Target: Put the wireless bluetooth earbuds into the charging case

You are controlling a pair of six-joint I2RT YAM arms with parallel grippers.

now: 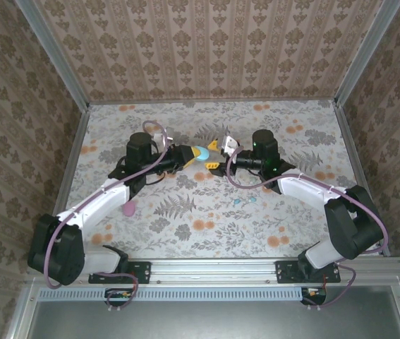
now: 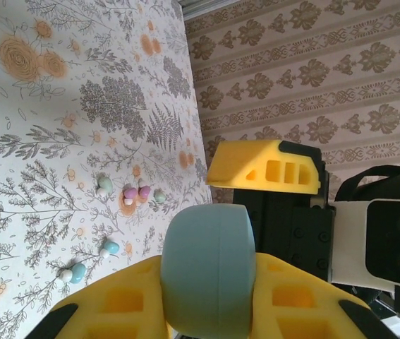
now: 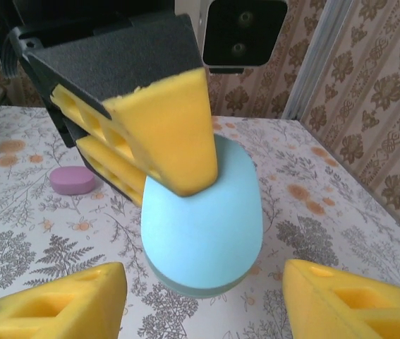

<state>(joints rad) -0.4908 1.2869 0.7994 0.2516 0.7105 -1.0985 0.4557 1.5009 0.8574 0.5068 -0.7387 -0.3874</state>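
A pale blue egg-shaped charging case (image 2: 207, 247) is held closed above the table, with my left gripper (image 2: 210, 296) shut on it between yellow pads. From above, the left gripper (image 1: 191, 154) and case (image 1: 202, 152) meet my right gripper (image 1: 216, 157) mid-table. The right gripper (image 3: 203, 307) stands open, a finger on each side of the case (image 3: 203, 226) without touching it. Several wireless bluetooth earbuds lie loose on the tablecloth: pink ones (image 2: 137, 192) and cyan ones (image 2: 110, 247). They appear as tiny specks (image 1: 238, 201) in front of the right arm.
A pink egg-shaped case (image 1: 128, 208) lies on the table beside the left forearm and shows again as a pink case (image 3: 73, 180) behind the blue one. Patterned walls (image 1: 214, 49) enclose the floral table on three sides.
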